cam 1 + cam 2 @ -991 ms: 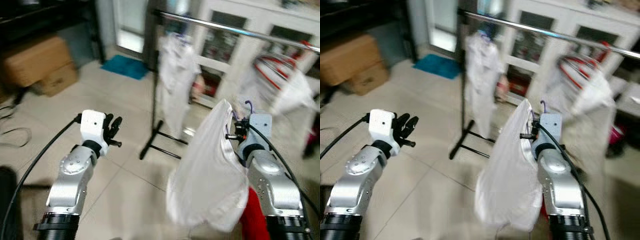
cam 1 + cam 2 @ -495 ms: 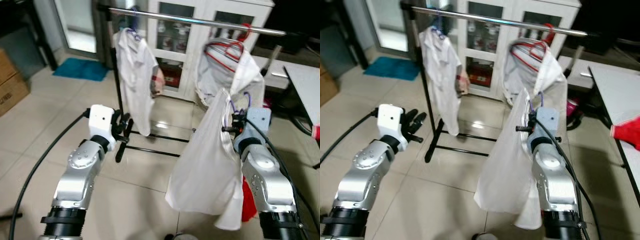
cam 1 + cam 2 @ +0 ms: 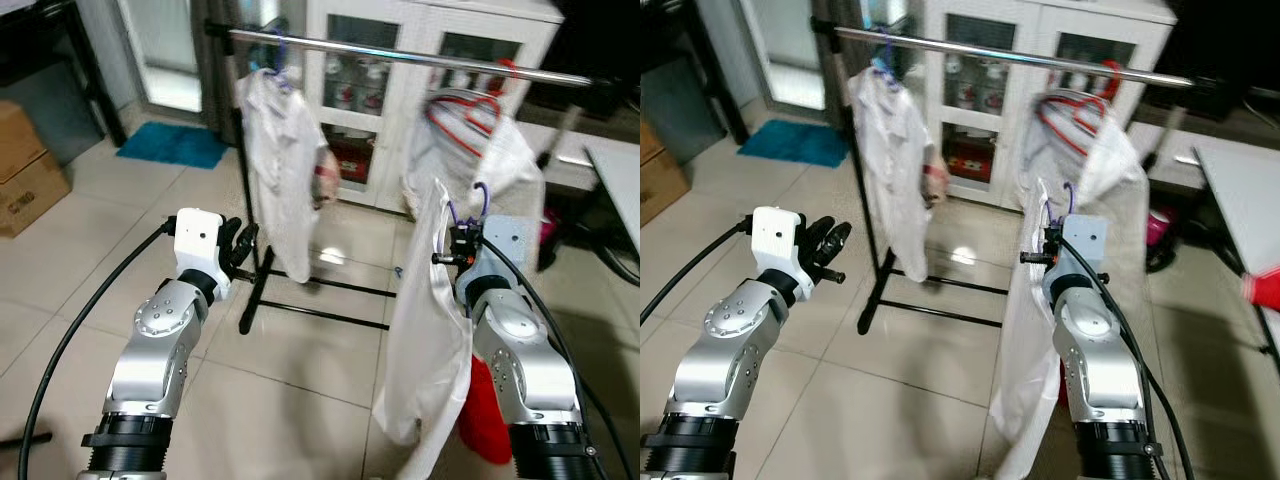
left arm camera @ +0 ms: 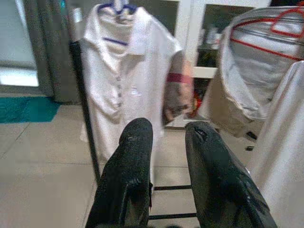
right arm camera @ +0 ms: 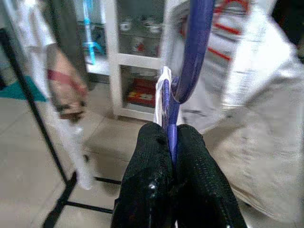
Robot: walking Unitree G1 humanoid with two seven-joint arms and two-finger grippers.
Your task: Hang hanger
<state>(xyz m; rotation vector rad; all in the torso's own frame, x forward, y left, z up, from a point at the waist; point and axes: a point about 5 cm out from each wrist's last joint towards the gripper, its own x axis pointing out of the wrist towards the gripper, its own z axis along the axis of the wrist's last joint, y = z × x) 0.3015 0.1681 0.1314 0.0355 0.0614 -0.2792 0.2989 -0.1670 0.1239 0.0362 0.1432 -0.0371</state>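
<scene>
Nearest the camera, two silver arms reach forward over pale glossy floor tiles (image 3: 60, 250), with open floor on the robot's left. Right gripper (image 5: 172, 137) is pinched tight on the neck of a purple hanger (image 5: 192, 52); hook stands upright above the black fingers (image 5: 152, 156), curling at the top, well below the rail. A white shirt (image 3: 425, 340) hangs from that hanger straight down beside the right arm, long axis vertical, thin limp cloth, hem near the floor. Something red (image 3: 485, 420) shows low behind it. Left gripper (image 4: 168, 142) is held out at mid height, holding nothing, its two rounded, textured fingers (image 4: 135, 156) a narrow gap apart, pointing toward the rack. Beyond, a black rack (image 3: 250, 300) stands on a floor bar, its upright on the left. A shiny metal rail (image 3: 400, 52) runs level across the top. Near the upright, a white polo (image 3: 285, 170) hangs on a purple hanger, buttons down the front. Further right along the rail, red wire hangers (image 3: 465, 105) carry bunched white cloth. Free rail lies between these two groups. Behind the rack, a white cabinet (image 3: 420, 20) with glass doors; a teal mat (image 3: 175, 145) and cardboard boxes (image 3: 25, 165) lie off to the left. A grey table edge (image 3: 1235, 190) sits at far right.
</scene>
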